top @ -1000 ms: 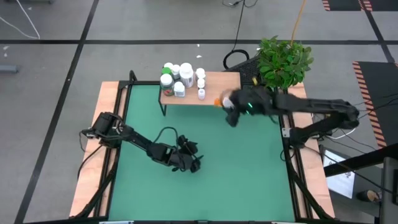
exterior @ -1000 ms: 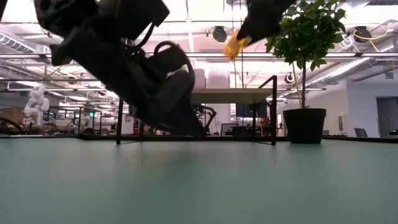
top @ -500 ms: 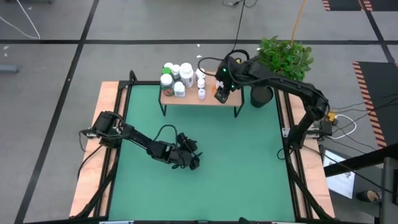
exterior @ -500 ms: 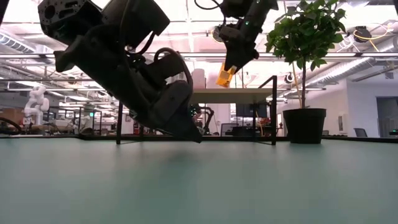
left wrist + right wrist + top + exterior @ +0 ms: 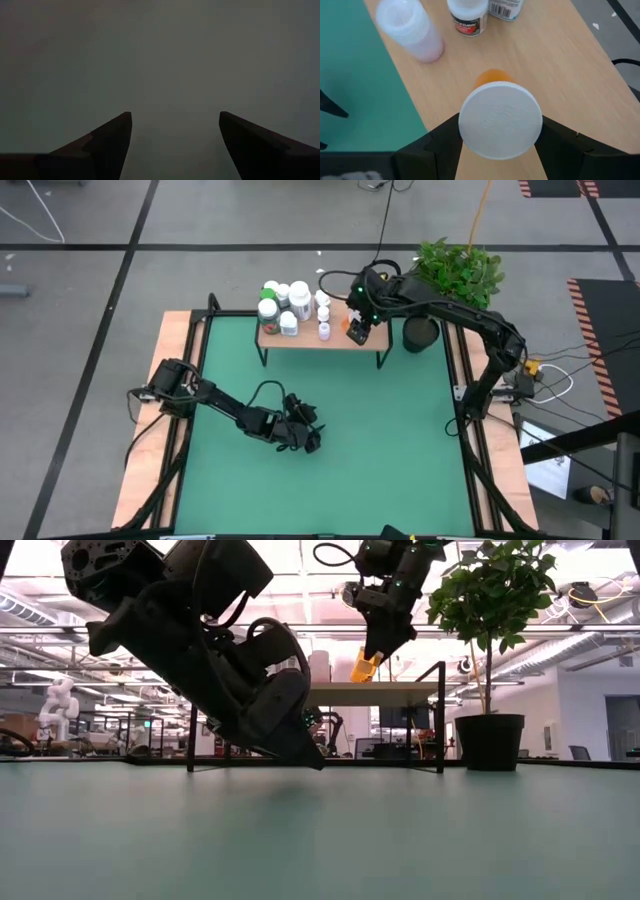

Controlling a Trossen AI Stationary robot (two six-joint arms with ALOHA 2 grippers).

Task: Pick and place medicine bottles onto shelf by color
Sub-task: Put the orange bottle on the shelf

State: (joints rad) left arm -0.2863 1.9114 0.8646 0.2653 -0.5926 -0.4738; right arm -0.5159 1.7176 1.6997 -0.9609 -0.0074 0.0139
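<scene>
Two dark arms working at table. One shelf standing at mat's far edge. Roughly seven white-capped medicine bottles sitting clustered on shelf's left part; exact count hard telling. One orange bottle held in right gripper. One potted plant standing beside.

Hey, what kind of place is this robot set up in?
Most likely a robotics lab or open-plan workshop. The low view shows exposed ceiling ducts over rows of desks, and a white robot arm standing in the background; the high view shows cables across a taped floor.
</scene>
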